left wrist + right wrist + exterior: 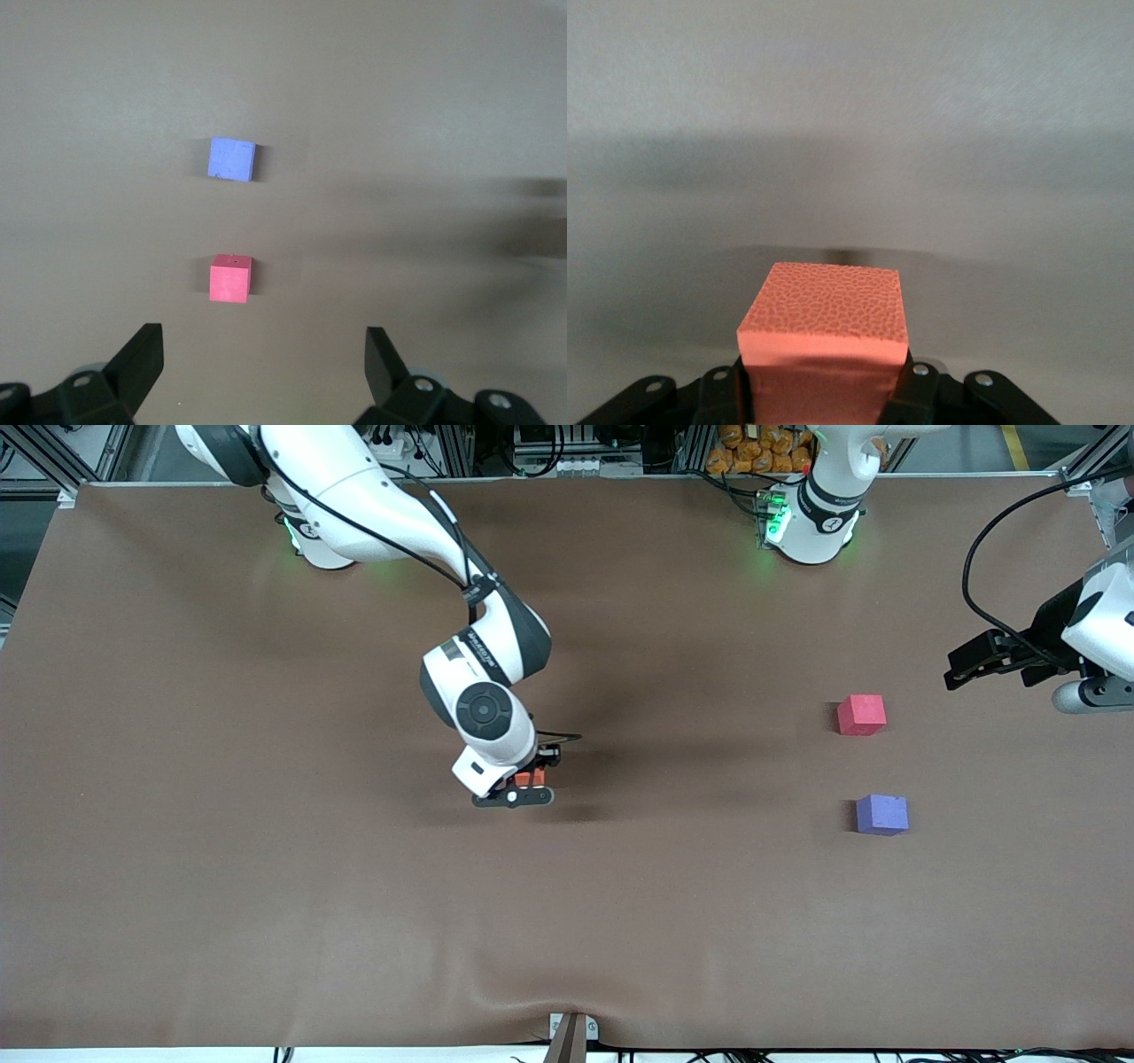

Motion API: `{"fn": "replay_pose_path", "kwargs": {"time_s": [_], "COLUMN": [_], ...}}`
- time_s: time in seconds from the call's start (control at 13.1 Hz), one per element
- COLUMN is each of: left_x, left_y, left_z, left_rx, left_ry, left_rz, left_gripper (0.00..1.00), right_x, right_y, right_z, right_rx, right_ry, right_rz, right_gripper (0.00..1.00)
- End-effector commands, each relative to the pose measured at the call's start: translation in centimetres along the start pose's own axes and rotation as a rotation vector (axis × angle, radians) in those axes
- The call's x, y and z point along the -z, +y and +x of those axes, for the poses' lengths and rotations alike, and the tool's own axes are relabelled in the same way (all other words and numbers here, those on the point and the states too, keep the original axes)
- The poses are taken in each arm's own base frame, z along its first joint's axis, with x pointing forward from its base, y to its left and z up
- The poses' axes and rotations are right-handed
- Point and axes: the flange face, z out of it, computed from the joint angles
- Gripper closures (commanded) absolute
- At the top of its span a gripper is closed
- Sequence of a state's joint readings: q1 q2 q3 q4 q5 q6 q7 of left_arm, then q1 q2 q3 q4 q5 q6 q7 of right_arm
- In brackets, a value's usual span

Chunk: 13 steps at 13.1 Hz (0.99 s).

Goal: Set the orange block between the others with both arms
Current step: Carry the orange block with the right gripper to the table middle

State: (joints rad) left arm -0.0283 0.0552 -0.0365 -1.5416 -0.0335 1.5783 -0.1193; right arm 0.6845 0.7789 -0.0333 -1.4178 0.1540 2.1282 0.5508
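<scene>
My right gripper (530,779) hangs low over the middle of the table, shut on the orange block (530,778). In the right wrist view the orange block (824,341) fills the space between the fingers. The pinkish-red cube (861,715) and the purple-blue cube (881,814) sit apart toward the left arm's end, the purple-blue one nearer the front camera. My left gripper (961,669) waits open in the air past the pinkish-red cube, toward the table's end. The left wrist view shows the pinkish-red cube (230,278) and the purple-blue cube (232,158), with nothing between the fingers (140,359).
Brown cloth covers the whole table (266,868). A black cable (983,558) loops above the table at the left arm's end. A small bracket (569,1036) sits at the front edge.
</scene>
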Motion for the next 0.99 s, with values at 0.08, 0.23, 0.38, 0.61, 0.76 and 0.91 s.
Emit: {"fn": "replay_pose_path", "kwargs": {"time_s": [0.08, 0.23, 0.38, 0.61, 0.76, 0.91], "left_x": [-0.2, -0.2, -0.2, -0.3, -0.3, -0.2], "left_y": [0.2, 0.2, 0.2, 0.3, 0.3, 0.4], "left_z": [0.1, 0.2, 0.2, 0.2, 0.2, 0.2], "left_rx": [-0.022, -0.024, -0.024, -0.025, -0.024, -0.025], "left_ry": [-0.012, -0.012, -0.012, -0.014, -0.014, -0.012], "left_rz": [0.001, 0.001, 0.001, 0.001, 0.001, 0.001], "left_gripper": [0.0, 0.0, 0.0, 0.0, 0.0, 0.0], "right_x": [-2.4, -2.9, -3.0, -2.2, 0.0, 4.2], "right_y": [-2.4, -2.4, -2.3, -3.1, -2.8, -0.7], "right_z": [-0.6, -0.6, -0.6, -0.8, -0.4, 0.5], "right_rx": [-0.068, -0.068, -0.062, -0.051, -0.063, -0.088], "right_ry": [0.018, 0.014, 0.02, 0.051, 0.061, 0.054], "right_rz": [0.012, 0.007, 0.002, 0.024, 0.036, 0.032], "right_gripper": [1.0, 0.97, 0.34, 0.0, 0.0, 0.0]}}
